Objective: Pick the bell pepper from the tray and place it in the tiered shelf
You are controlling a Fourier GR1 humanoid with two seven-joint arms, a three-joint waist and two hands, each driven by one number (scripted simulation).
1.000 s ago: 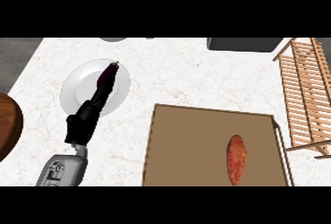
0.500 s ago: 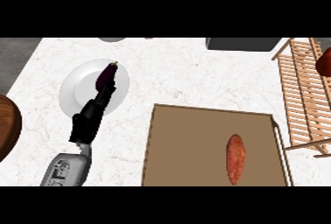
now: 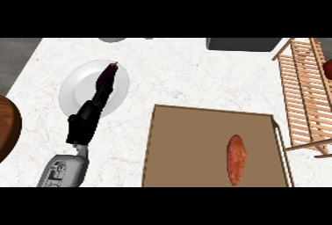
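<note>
A brown tray lies at the lower middle, and on its right part rests a long orange-red vegetable. The wooden tiered shelf stands along the right edge. A red rounded thing, cut off by the picture's right edge, shows at the shelf; only a sliver is visible, so I cannot tell what it is. My left hand lies stretched out over a white plate, fingers straight, pointing at a purple eggplant on the plate. My right hand shows nowhere.
A dark grey box sits at the back, a grey round object at the back left. A brown wooden round thing juts in from the left edge. White marbled counter lies between plate, tray and shelf.
A red rounded thing came into view at the shelf on the right edge and has since slid a little lower. My left hand has drawn slightly back along the plate.
</note>
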